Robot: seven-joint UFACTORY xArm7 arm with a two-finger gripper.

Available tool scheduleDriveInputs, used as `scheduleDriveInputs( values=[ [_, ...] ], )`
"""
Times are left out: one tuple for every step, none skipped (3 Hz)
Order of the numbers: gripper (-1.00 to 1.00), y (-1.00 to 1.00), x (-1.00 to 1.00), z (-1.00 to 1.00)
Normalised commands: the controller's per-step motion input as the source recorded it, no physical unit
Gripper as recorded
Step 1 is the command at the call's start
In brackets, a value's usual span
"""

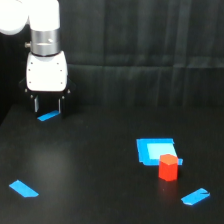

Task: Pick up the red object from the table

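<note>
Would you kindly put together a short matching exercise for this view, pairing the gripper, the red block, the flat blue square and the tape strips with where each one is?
Column one:
1. gripper
2. red object
3. flat blue square piece
4. blue tape strip

Column two:
A. lying alone on the table near the view's lower left
B. standing against the blue square's lower right corner
C. upper left, fingers pointing down, holding nothing
D. flat, just behind the red block

Pairs: 1-C, 2-B, 3-D, 4-A
</note>
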Motion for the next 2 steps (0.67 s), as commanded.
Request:
scheduleDriveInputs(
  values=[
    [0.87,0.00,0.06,-0.02],
    [0.89,-0.22,0.75,-0.10]
  ],
)
